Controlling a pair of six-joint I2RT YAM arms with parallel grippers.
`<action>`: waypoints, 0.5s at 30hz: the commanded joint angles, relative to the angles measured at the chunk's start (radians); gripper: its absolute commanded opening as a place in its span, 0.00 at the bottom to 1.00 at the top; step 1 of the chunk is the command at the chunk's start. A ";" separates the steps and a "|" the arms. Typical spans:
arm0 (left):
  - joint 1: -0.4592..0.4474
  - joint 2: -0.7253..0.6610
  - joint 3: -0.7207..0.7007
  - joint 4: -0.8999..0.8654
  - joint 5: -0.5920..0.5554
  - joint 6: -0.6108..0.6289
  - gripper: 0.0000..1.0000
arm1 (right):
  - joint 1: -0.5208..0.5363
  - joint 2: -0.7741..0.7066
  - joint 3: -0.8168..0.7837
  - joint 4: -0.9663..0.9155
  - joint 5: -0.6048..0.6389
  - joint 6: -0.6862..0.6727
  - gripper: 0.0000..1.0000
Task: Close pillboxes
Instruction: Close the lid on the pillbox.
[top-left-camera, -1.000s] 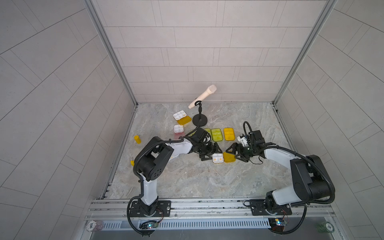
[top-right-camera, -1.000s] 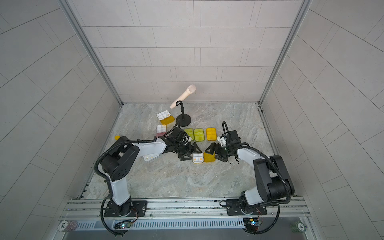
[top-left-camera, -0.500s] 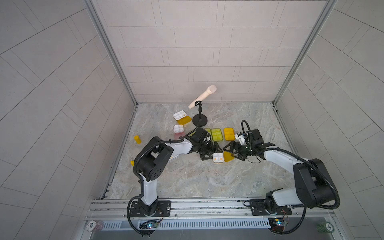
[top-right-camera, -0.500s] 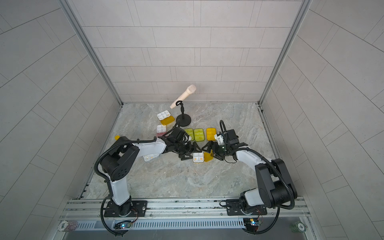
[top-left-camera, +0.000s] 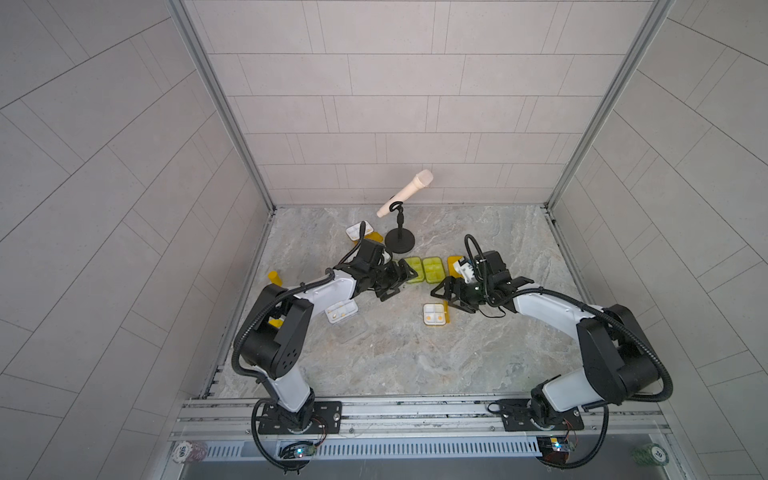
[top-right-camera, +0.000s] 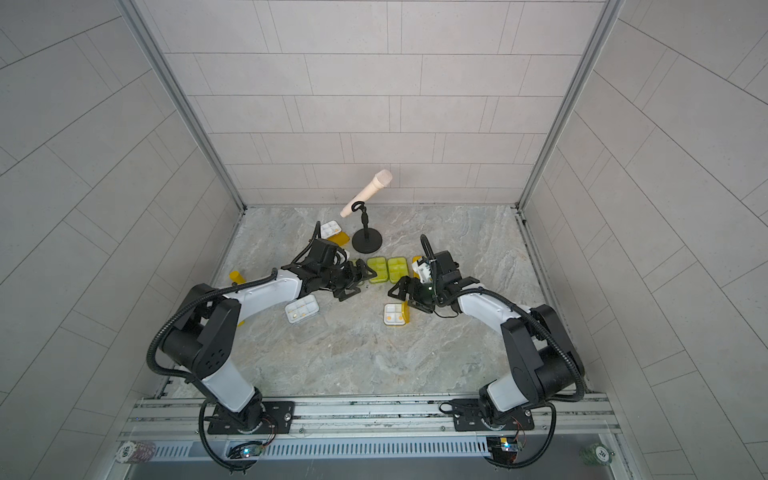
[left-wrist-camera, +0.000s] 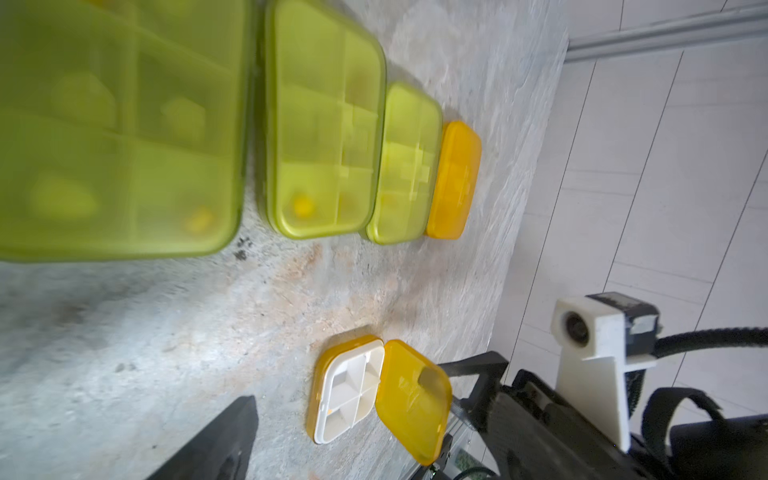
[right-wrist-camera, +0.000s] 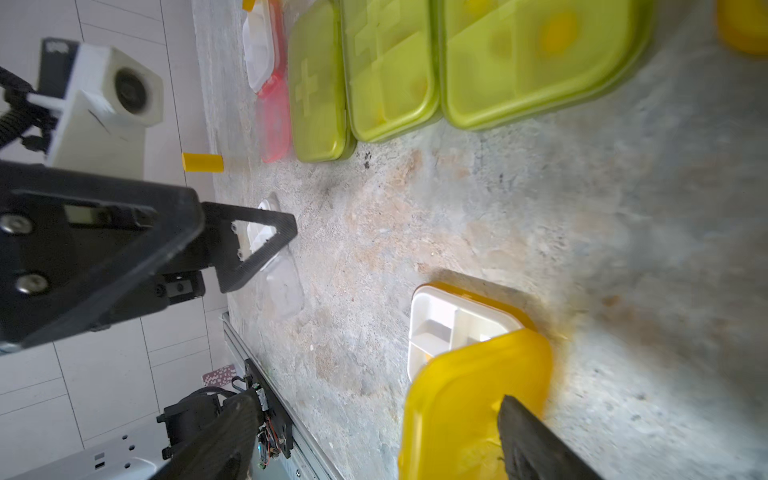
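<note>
An open orange-yellow pillbox lies mid-table, its white tray bare and its lid tilted up. My right gripper is open around that lid, and one finger presses its outer face. My left gripper hovers open and empty beside three shut lime-green pillboxes. A shut orange pillbox ends that row. A clear-lidded pillbox lies open near the left arm. Another orange-lidded one lies open at the back, and a pink one is open too.
A microphone on a black round stand rises behind the green row. A small yellow bottle stands by the left wall. The two grippers face each other closely over the table's middle.
My right gripper has moved left onto the open orange-yellow pillbox, and its lid has gone from lying flat to tilted up over the tray. The left arm has moved left and back, away from that pillbox.
</note>
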 joint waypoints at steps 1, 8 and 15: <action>0.022 -0.034 -0.022 0.004 -0.001 -0.017 0.91 | 0.038 0.044 0.037 0.016 0.035 0.014 0.92; 0.038 -0.037 -0.025 0.013 0.007 -0.020 0.91 | 0.108 0.057 0.136 -0.227 0.338 -0.069 0.89; 0.045 -0.022 -0.023 0.020 0.012 -0.026 0.91 | 0.213 0.111 0.228 -0.460 0.660 -0.131 0.88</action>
